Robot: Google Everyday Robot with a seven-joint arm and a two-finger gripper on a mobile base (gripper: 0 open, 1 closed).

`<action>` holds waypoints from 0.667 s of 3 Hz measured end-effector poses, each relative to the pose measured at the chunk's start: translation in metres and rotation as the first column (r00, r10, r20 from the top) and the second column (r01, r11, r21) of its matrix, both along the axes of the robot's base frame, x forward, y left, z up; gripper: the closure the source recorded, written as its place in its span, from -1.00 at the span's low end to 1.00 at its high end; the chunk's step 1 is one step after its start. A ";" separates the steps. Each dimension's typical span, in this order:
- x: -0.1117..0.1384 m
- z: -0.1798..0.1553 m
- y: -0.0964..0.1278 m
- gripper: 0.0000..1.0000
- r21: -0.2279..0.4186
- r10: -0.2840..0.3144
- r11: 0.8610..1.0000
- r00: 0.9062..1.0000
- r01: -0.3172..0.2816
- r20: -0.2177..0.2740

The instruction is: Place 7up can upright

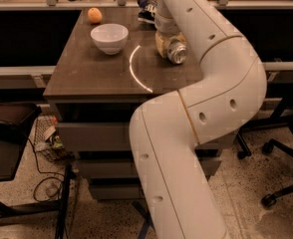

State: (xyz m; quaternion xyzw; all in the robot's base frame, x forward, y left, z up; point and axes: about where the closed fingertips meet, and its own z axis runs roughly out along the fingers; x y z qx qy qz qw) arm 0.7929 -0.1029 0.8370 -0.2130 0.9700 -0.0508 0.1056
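The 7up can (177, 52), silvery with its shiny round end turned toward me, lies tilted on its side at the back right of the dark wooden table (91, 76). My gripper (167, 43) comes down from the white arm right at the can, against its left side. The arm's wrist hides the part of the can behind the gripper. I cannot see whether the can rests on the table or is lifted slightly off it.
A white bowl (109, 38) stands left of the can and an orange (94, 15) behind the bowl. A dark blue-and-white snack bag (147, 10) lies at the table's back edge. A dark seat (7, 133) is at left and office chair wheels (271, 198) at right.
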 end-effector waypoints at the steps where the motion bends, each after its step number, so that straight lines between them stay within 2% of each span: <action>1: 0.002 0.010 -0.008 1.00 0.009 0.001 1.000 1.000 -0.002 0.030; 2: -0.001 0.035 -0.021 1.00 0.005 -0.010 1.000 0.997 0.009 0.075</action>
